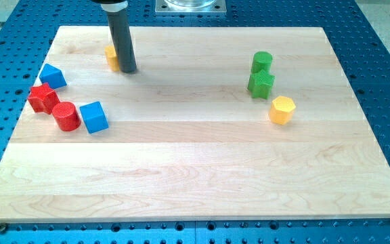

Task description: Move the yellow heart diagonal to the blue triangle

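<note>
The yellow heart (112,56) lies near the board's top left, mostly hidden behind my rod. My tip (128,70) rests on the board touching the heart's right side. The blue triangle (52,76) sits near the left edge, down and to the left of the heart, a clear gap apart.
A red star (43,97), a red cylinder (66,116) and a blue cube (94,116) cluster below the triangle. At the right stand a green cylinder (262,62), a green star (261,84) and a yellow hexagon (282,109). The wooden board (195,176) lies on a blue perforated table.
</note>
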Tool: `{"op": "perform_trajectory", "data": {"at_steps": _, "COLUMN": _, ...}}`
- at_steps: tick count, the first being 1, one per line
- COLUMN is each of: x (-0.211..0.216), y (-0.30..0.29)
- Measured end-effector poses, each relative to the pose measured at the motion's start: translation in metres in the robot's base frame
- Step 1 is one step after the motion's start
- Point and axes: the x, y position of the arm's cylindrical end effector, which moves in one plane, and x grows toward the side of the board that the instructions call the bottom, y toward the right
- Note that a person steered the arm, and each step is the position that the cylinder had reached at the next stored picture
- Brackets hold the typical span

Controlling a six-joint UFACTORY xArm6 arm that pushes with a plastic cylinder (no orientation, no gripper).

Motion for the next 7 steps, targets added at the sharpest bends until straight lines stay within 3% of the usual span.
{"op": "perform_trajectory", "data": {"at_steps": 2, "x": 0.024, "y": 0.004}}
{"op": "perform_trajectory", "data": {"at_steps": 3, "x": 0.005, "y": -0.009}}
{"op": "perform_trajectory", "data": {"at_steps": 4, "x": -0.019, "y": 0.018}}
{"op": "perform_trajectory", "data": {"at_steps": 6, "x": -0.013, "y": -0.031}}
{"op": "perform_trajectory", "data": {"at_steps": 7, "x": -0.025, "y": 0.013}}
